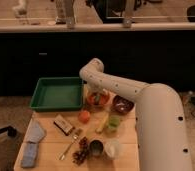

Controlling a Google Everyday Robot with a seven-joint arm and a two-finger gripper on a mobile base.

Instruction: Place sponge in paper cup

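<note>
A pale blue sponge (28, 154) lies at the front left corner of the wooden table (46, 149). A white paper cup (112, 148) stands upright near the front edge, right of centre. My white arm reaches in from the right, and my gripper (97, 94) hangs over an orange bowl (98, 99) at the back of the table. It is far from both the sponge and the cup.
A green tray (57, 93) sits at the back left, with a dark bowl (122, 105) at the back right. An orange fruit (84, 116), a banana (101, 123), a green cup (112, 123), a dark cup (96, 147), grapes (81, 150), a fork (70, 145), a snack bar (63, 125) and a blue cloth (35, 132) fill the table.
</note>
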